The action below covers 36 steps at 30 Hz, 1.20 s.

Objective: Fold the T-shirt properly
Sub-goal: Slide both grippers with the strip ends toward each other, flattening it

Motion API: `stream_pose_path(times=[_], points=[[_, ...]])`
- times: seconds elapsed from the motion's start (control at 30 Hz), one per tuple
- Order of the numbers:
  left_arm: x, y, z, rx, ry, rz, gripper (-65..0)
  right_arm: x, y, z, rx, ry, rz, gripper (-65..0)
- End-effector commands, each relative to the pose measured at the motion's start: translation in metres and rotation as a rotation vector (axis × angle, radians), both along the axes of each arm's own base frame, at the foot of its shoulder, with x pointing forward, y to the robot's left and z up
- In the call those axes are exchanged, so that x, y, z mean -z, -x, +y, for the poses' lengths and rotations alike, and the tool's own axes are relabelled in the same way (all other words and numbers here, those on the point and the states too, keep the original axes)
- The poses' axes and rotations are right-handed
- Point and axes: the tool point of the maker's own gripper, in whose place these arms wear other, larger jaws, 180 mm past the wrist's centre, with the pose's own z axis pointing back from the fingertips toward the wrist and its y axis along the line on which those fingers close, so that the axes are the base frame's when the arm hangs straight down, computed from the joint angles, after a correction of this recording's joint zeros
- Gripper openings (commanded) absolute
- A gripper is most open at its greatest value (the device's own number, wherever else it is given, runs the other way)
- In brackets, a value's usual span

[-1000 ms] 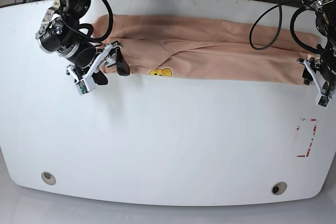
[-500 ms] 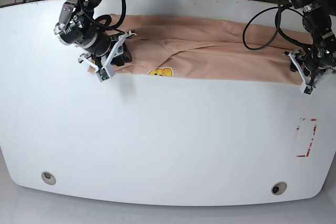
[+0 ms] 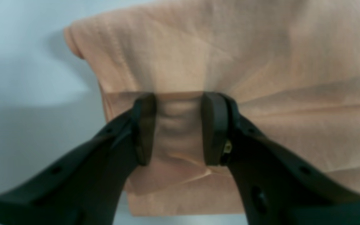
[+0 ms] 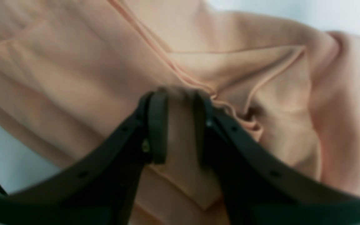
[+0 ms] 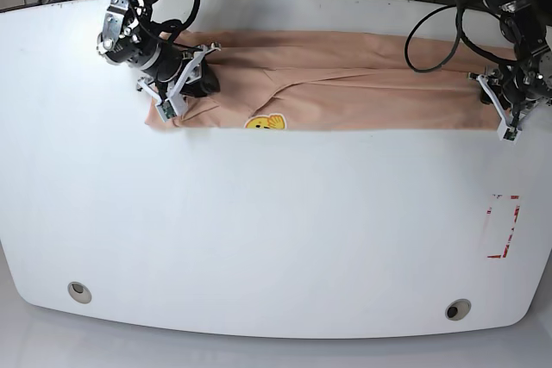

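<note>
Pinching shirt (image 5: 345, 84) at frame's far ends, both grippers (image 3: 177, 125) (image 4: 180, 125) clamped on bunched cloth; uneven layers may be caught, skewing fold.

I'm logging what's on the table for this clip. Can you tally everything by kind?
T-shirt, peach, with yellow smiley print: 1
Grippers, each pinching a fold of that shirt: 2 (left gripper, right gripper)
Red-marked outline on the table: 1
Round ports in the table: 2 ()
Total: 6
</note>
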Motion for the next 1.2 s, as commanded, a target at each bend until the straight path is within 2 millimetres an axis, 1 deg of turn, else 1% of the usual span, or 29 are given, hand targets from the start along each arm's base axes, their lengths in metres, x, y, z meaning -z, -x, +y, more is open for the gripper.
stream_pose_path(times=[0.0, 0.13, 0.17, 0.23, 0.3, 0.37, 0.47, 0.53, 0.63, 0.77, 0.93, 1.0, 1.07, 1.17], points=[[0.001, 0.006, 0.006, 0.001, -0.029, 0.034, -43.3, 0.013, 0.001, -0.026, 0.004, 0.083, 0.046, -50.4], [0.01, 0.006, -0.011, 0.0, 0.011, 0.037, -43.3, 0.019, -0.007, -0.044, 0.018, 0.095, 0.041, -50.4], [0.011, 0.004, -0.016, 0.002, 0.023, 0.031, -43.3, 0.018, -0.013, -0.052, 0.022, 0.106, 0.03, -50.4], [0.009, -0.005, -0.023, 0.006, 0.035, 0.012, -43.3, 0.017, -0.019, -0.061, 0.026, 0.117, 0.022, -50.4], [0.007, -0.019, -0.035, 0.029, 0.052, -0.008, -43.2, 0.018, -0.022, -0.07, 0.031, 0.127, 0.025, -50.4], [0.009, -0.025, -0.046, 0.046, 0.072, -0.009, -43.2, 0.016, -0.03, -0.077, 0.035, 0.137, 0.017, -50.4], [0.015, -0.031, -0.06, 0.054, 0.106, -0.004, -43.2, 0.014, -0.036, -0.092, 0.039, 0.165, 0.016, -50.6], [0.018, -0.037, -0.067, 0.055, 0.129, -0.006, -43.2, 0.011, -0.039, -0.1, 0.04, 0.182, 0.01, -50.7], [0.017, -0.045, -0.072, 0.052, 0.149, -0.014, -43.2, 0.006, -0.041, -0.111, 0.037, 0.211, 0.002, -50.7], [0.015, -0.05, -0.072, 0.052, 0.149, -0.023, -43.1, 0.003, -0.043, -0.117, 0.036, 0.227, -0.003, -50.6], [0.012, -0.054, -0.073, 0.053, 0.15, -0.034, -42.9, 0.002, -0.044, -0.117, 0.037, 0.227, -0.004, -50.6], [0.008, -0.056, -0.073, 0.056, 0.147, -0.047, -42.9, 0.001, -0.045, -0.116, 0.035, 0.227, -0.01, -50.7], [0.003, -0.059, -0.071, 0.059, 0.139, -0.061, -42.9, -0.005, -0.048, -0.114, 0.03, 0.229, -0.03, -50.7], [-0.008, -0.066, -0.069, 0.066, 0.119, -0.093, -42.9, -0.021, -0.056, -0.109, 0.015, 0.244, -0.079, -50.6]])
